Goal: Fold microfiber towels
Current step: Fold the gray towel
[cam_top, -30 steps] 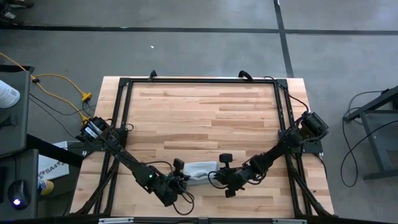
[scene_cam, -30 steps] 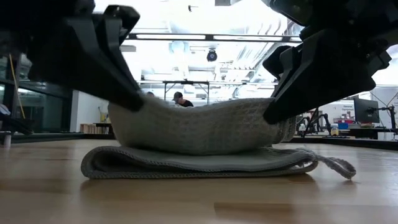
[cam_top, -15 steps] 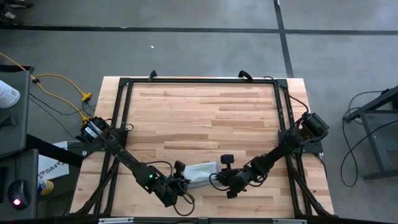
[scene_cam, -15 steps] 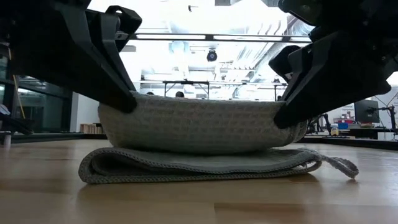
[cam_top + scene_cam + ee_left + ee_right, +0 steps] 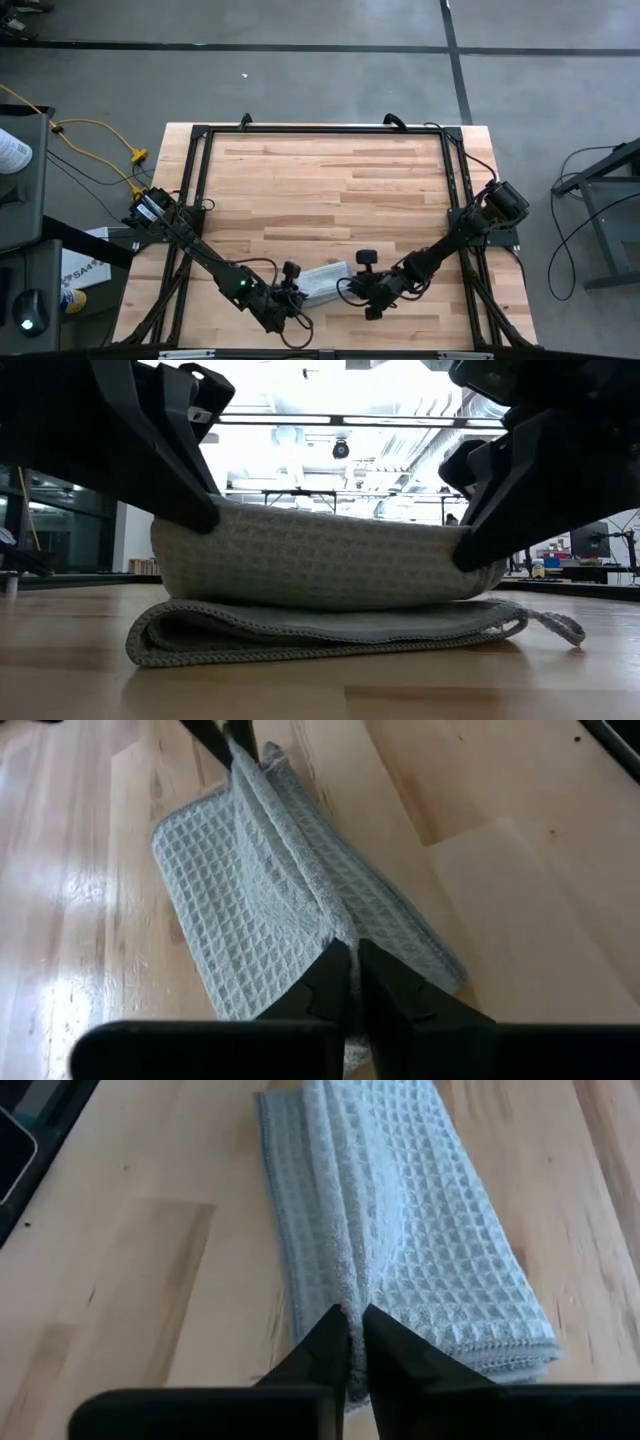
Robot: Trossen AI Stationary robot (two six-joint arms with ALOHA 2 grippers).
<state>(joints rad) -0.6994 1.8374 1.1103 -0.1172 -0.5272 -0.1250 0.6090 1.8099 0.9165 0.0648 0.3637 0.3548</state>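
Observation:
The light grey-blue microfiber towel [image 5: 325,281] lies folded near the table's front edge. Its lower layers [image 5: 320,632] rest flat on the wood. An upper fold [image 5: 320,555] is raised above them and sags between my two grippers. My left gripper [image 5: 205,515] is shut on the fold's left end. My right gripper [image 5: 468,548] is shut on its right end. A loose strip [image 5: 560,625] of the towel trails onto the table at the right. My left gripper pinches the raised fold's left end [image 5: 335,932] between its two fingers, over several layers bunched into a ridge. The fingers slant down from the near left. That end is lifted, and the rest of the towel lies on the table. My right gripper pinches the raised fold's right end [image 5: 352,1295] between its two fingers, also over several bunched layers. The fingers slant down from the near right. That end hangs just above the flat layers, and the fold between the grippers is slack.
A black frame [image 5: 320,128] runs along the table's far edge and both sides. Bare wood [image 5: 320,190] stretches beyond the towel toward the far edge. The table's near edge is close behind both grippers.
Both grippers have carried the raised fold a little toward the near edge and kept their hold. The fold has come forward over the flat layers and now hangs straighter between them. The lower layers have stayed on the table.

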